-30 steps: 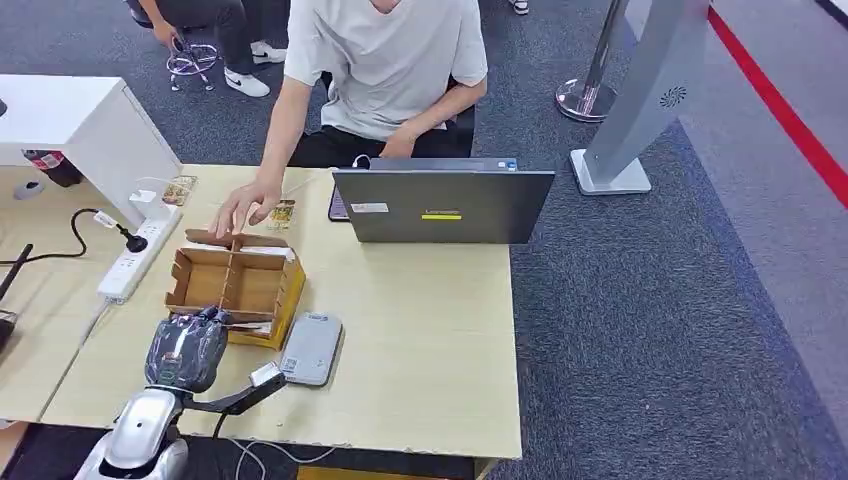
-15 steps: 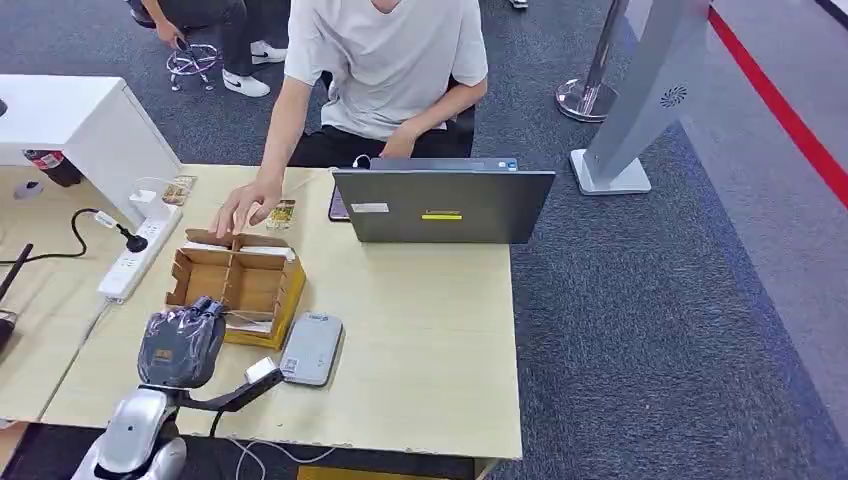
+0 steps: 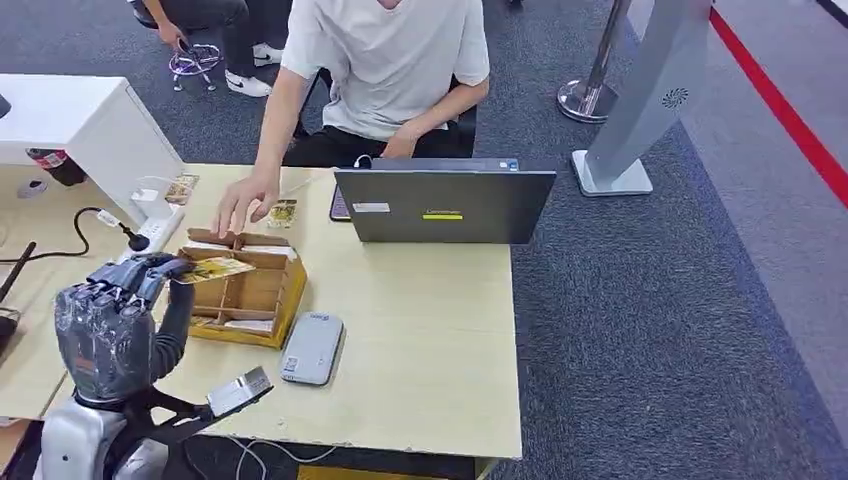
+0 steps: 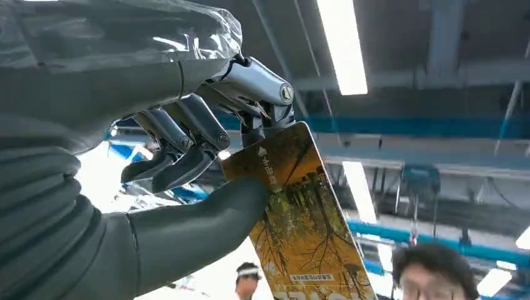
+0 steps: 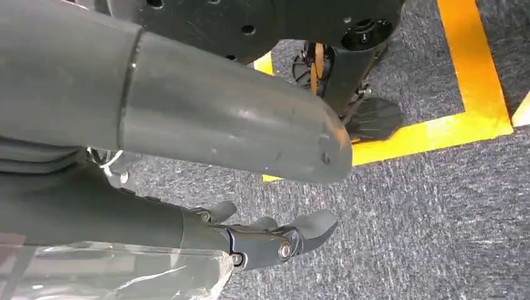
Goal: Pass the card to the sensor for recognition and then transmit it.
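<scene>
— Above the box [image 3: 240,290], what is the left hand [image 3: 105,320] doing?

— It pinches the card [image 3: 215,268] between thumb and fingers, lifted clear of the box's compartments, the card sticking out over the box's far-left part.

— And the sensor?

— The grey reader [image 3: 311,347] lies flat on the desk [image 3: 420,340] just right of the box's near corner. I'd judge the pick-up is done and the carry to the reader is the step in hand. Next the card must swing right of the box and come down face-flat over the reader.

— Anything the wrist camera adds?

— Yes: the left wrist view shows the grip itself, the thumb [image 4: 194,228] under the card [image 4: 300,231] and fingertips [image 4: 187,165] on its upper edge, plus its orange tree print. The head view gives the layout: a person's hand [image 3: 240,205] just behind the box, a laptop [image 3: 445,205] further right.

— The right hand [image 5: 275,240]?

— Hanging over carpet, fingers loosely apart, holding nothing.
</scene>
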Tool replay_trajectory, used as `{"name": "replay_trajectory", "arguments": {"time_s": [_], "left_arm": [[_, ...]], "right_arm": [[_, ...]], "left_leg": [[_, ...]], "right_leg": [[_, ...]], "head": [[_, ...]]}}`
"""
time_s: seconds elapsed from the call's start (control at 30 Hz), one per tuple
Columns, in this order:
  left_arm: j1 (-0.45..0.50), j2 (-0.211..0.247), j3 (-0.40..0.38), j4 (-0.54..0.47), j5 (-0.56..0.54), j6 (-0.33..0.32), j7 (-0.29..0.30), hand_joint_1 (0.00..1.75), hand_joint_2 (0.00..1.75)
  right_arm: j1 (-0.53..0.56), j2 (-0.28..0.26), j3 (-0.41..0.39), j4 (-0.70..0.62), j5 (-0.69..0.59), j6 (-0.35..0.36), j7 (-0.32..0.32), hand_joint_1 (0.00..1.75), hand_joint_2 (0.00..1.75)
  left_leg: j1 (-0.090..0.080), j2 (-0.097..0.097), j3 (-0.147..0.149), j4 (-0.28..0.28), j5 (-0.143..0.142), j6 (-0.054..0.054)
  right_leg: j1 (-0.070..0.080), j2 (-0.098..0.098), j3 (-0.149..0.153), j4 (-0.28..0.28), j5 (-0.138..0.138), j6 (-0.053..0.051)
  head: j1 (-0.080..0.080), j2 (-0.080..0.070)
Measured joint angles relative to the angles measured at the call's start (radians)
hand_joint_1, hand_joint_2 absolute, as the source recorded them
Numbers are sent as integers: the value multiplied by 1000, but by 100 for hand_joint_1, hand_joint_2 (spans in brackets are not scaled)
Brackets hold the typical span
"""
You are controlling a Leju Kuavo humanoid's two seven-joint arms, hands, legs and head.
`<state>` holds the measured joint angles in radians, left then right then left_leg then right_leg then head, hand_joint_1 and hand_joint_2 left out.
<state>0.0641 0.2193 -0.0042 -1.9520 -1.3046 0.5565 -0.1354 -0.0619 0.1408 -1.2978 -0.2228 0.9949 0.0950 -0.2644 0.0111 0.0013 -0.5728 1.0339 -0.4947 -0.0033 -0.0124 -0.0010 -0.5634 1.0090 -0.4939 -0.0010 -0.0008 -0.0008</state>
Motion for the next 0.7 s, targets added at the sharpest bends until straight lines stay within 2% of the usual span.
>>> {"name": "replay_trajectory", "arguments": {"time_s": [0.17,0.23,0.3,0.43,0.5,0.57,0.7], "left_arm": [[-80,0,0,2,-5,-8,11,175,175],[-118,0,0,26,-114,-4,49,175,175],[-200,3,1,127,-196,10,84,175,175],[-394,13,1,438,-206,61,122,175,175],[-459,14,1,562,-206,73,136,175,175],[-500,13,1,656,-207,76,145,175,175],[-537,8,1,757,-207,72,171,175,175]], "right_arm": [[0,0,0,0,10,-1,-6,0,0],[-1,0,4,0,26,3,-8,0,0],[-5,-2,14,0,45,7,-9,0,0],[-15,-5,32,1,60,17,2,0,0],[-15,-5,35,2,64,14,11,0,0],[-13,-5,38,3,66,10,16,0,0],[-13,-5,44,5,68,1,26,0,0]], "left_leg": [[0,1,1,0,1,-1],[0,0,0,0,1,-1],[0,-2,0,0,2,0],[0,-1,0,0,5,-2],[0,1,0,0,6,-2],[0,1,0,0,6,-3],[0,2,-1,0,6,-2]], "right_leg": [[0,1,0,0,2,-2],[0,0,-1,0,2,-2],[0,-3,0,0,2,-2],[0,-2,0,1,5,-3],[0,1,-1,2,6,-3],[0,2,-2,2,6,-3],[0,3,-3,1,6,-2]], "head": [[0,0],[0,0],[0,0],[0,0],[0,0],[0,0],[0,0]]}}
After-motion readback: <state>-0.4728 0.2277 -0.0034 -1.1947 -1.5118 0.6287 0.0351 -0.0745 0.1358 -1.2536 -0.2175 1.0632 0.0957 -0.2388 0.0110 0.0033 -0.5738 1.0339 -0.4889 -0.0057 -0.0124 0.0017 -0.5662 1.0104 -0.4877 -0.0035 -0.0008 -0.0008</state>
